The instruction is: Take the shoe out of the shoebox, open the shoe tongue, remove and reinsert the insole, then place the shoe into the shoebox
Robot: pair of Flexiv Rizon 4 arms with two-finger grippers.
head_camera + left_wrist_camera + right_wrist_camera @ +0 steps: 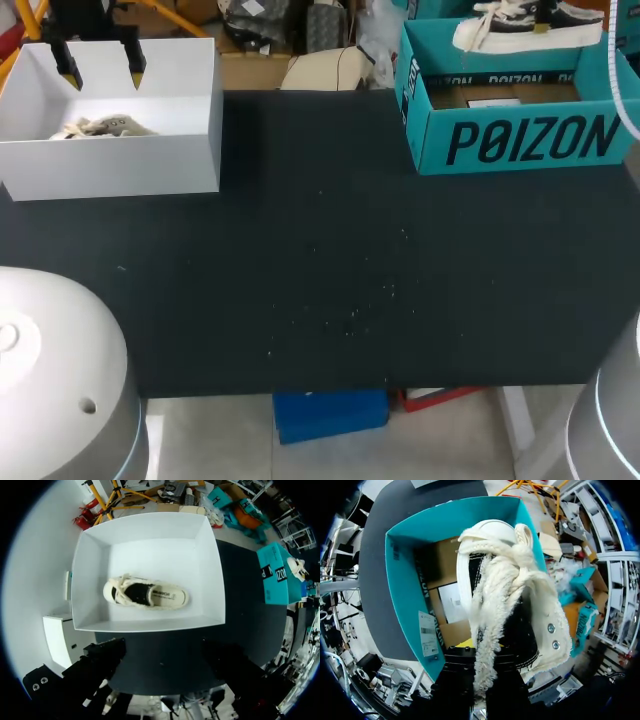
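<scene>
- Progress: the shoe [530, 25] hangs just above the teal box [520, 140] at upper right of the head view. I judge it is either just lifted out or about to go back in; the pictures don't settle which. Its laces hang loose.
- Right claw [470, 650]: clamped on the shoe's side near its middle.
- Left claw [102, 68]: spread wide, empty, over the white box [110, 165] at upper left, which holds another shoe [100, 127].
- Heading: the long axis runs across the frame, with the toe pointing left and the sole down.

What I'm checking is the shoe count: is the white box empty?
No, the left wrist view shows a cream and black shoe lying on the floor of the white box.
</scene>
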